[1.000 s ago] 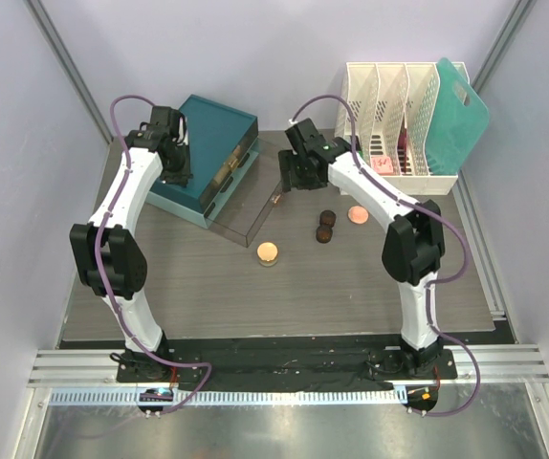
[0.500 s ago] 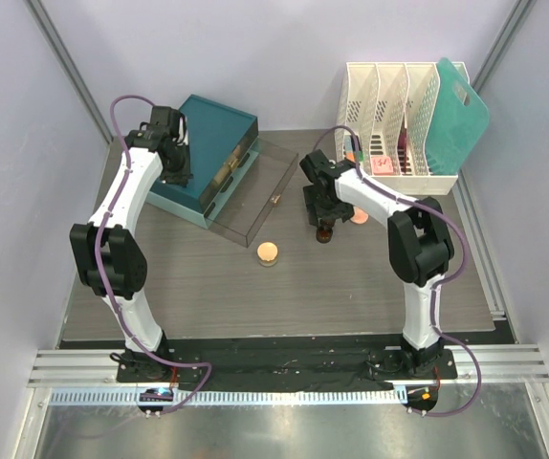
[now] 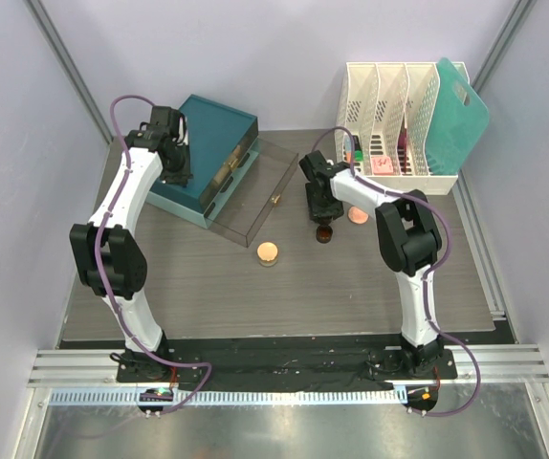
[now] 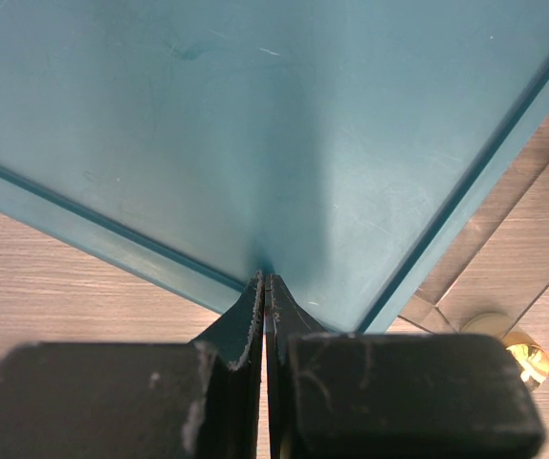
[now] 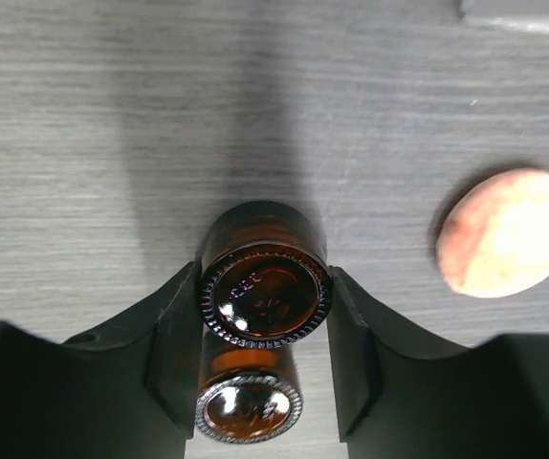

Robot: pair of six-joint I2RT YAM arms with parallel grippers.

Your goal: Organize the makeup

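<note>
1. now the right gripper [image 5: 265, 275] sits low over the grey wood-grain table [image 3: 255, 296], jaws on either side of a dark-brown round glass jar [image 5: 265, 304].
2. changed: a second ago this gripper hung by the clear plastic drawer [image 3: 255, 196], which is pulled out of the teal drawer box [image 3: 212, 134]. it has since swung right, dropped onto the jars and drawn its jaws in.
3. claw state, right: both fingers [image 5: 174, 335] look pressed to the jar's sides, so it reads as grasping. the jar is not lifted yet.
4. a second dark-brown jar [image 5: 249, 402] stands just in front of the first, deeper between the fingers. whether the two touch cannot be told.
5. left gripper [image 4: 265, 282]: clenched on nothing, tip against the teal box top, where it was a second ago.
6. other makeup, unmoved: a flat pink round compact [image 5: 509, 232] lies just right of the jars, and a peach round compact [image 3: 269, 252] sits alone nearer the arms.
7. the white slotted rack [image 3: 389, 96] stands at the back right.
8. judgement: the reach is over and the pick is starting. the open drawer is the likely drop spot. the risk is the front jar getting dragged or tipped on the lift.
</note>
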